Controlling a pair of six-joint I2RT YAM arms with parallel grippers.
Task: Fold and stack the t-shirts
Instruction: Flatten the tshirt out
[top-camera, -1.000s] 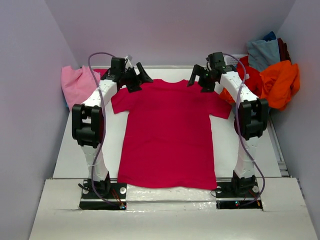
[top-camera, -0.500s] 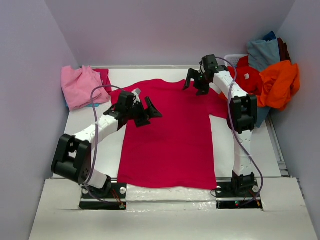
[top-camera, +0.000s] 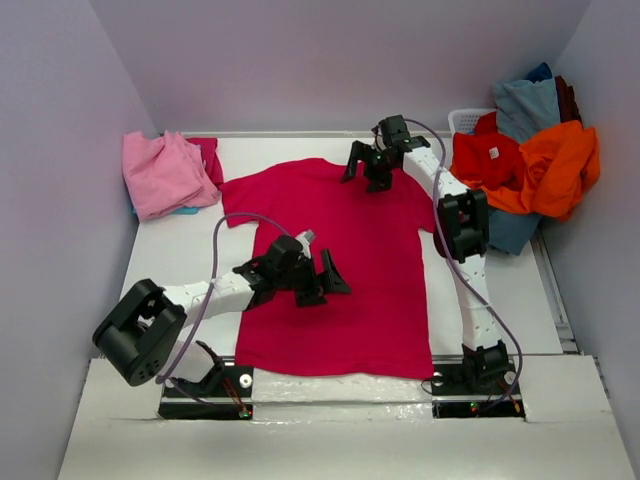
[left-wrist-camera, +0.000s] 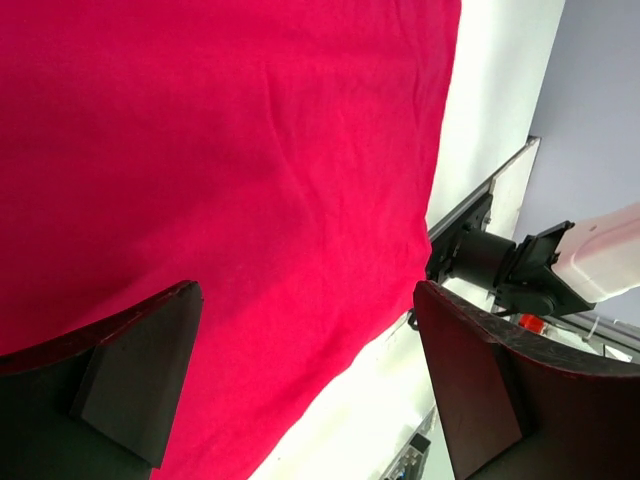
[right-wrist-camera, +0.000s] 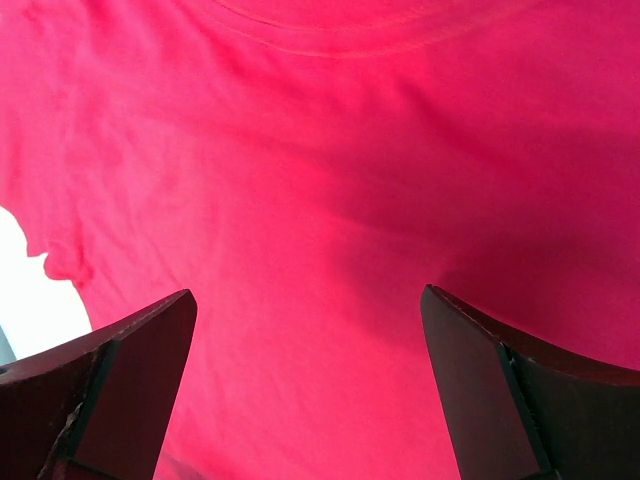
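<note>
A crimson-magenta t-shirt lies spread flat on the white table, collar at the far side. It fills most of the left wrist view and the right wrist view. My left gripper is open and empty, low over the shirt's lower middle. My right gripper is open and empty, above the shirt just below the collar. A light pink t-shirt lies bunched at the far left. Red, orange and grey-blue t-shirts are piled at the far right.
A white basket holds the pile at the far right. A darker pink cloth lies beside the light pink shirt. The table's near edge and the right arm's base are close to the shirt's hem.
My left gripper has swung from the shirt's far left shoulder down toward the near middle of the shirt. My right gripper has shifted left from the right shoulder toward the collar. The shirt has stayed flat.
</note>
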